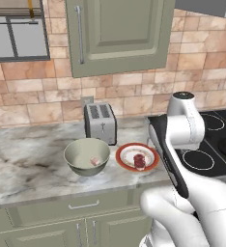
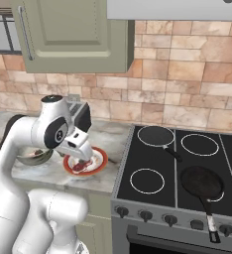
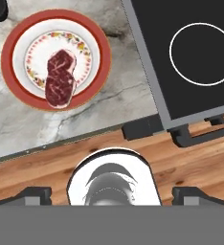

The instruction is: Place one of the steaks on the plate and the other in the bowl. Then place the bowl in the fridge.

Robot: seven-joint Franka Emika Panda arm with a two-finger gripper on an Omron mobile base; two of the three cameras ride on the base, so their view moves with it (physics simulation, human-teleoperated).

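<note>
So both steaks look sorted: the darker steak [image 3: 60, 76] lies on the plate [image 3: 11, 40], and the lighter steak [image 1: 94, 161] sits down in the bowl [image 1: 76, 155], just left of the plate on the counter [image 1: 23, 164]. We reckon the bowl-to-fridge step is up next, so we need to grab the bowl by its rim. Our end effector [image 3: 111, 194] is spread wide, holding nothing, up over the counter edge by the stove [image 3: 195, 57]. The steak in the bowl is tiny and half hidden by the wall, and its fingertips are barely visible.
</note>
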